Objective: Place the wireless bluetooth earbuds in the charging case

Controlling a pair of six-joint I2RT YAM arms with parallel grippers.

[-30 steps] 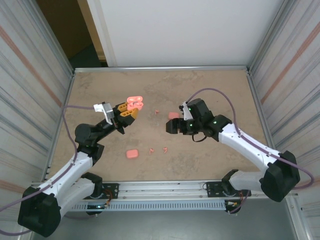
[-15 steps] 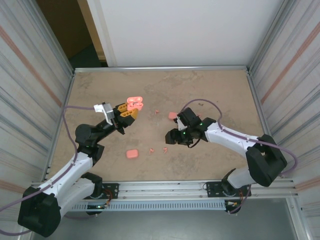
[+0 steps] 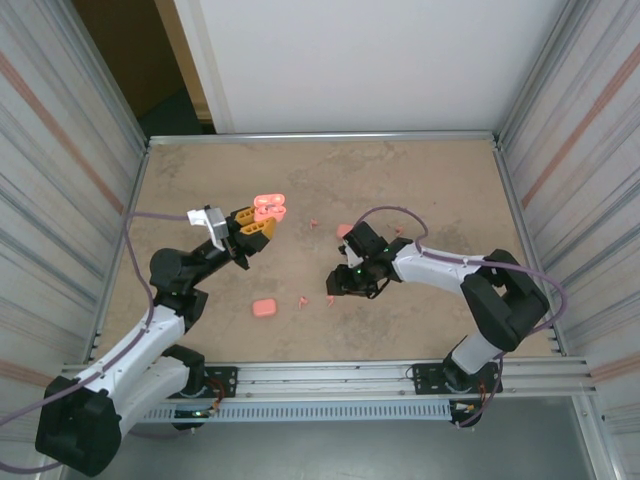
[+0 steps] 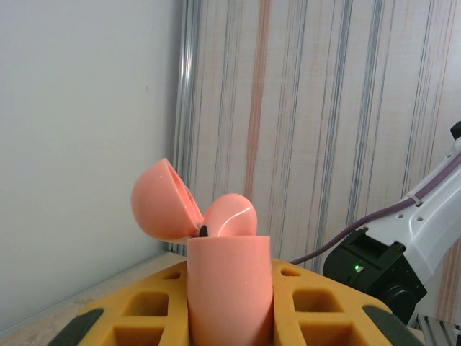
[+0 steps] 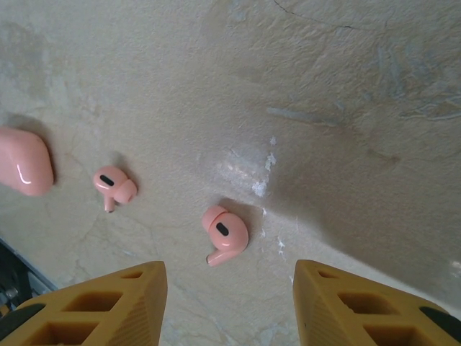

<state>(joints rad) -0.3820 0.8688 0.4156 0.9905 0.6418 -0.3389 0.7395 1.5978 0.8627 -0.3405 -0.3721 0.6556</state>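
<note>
Top view: holding the open pink case (image 3: 268,206) up off the table (image 3: 420,170) in the left gripper (image 3: 256,224), clenched on its body. Reaching low with the right gripper (image 3: 338,284) just beside an earbud (image 3: 329,298), with a second earbud (image 3: 303,300) and a closed case (image 3: 264,308) lying near. Judging by this, working on the pick-up of one earbud.

Left wrist view: pinching the smooth, glossy, rounded case (image 4: 229,277) upright between blocky yellow fingers (image 4: 144,313), with the domed lid (image 4: 164,200) swung back on its hinge. Not showing the inside of the case.

Right wrist view: straddling, without touching, a small glossy earbud (image 5: 225,232) with a bulbous head and short stem, lying flat on the rough, mottled tabletop. Keeping the yellow fingers (image 5: 108,303) apart, gripping nothing. Probably calling next for a last bit of lowering and a gentle pinch across the slippery head, then a carry over to the open case.
</note>
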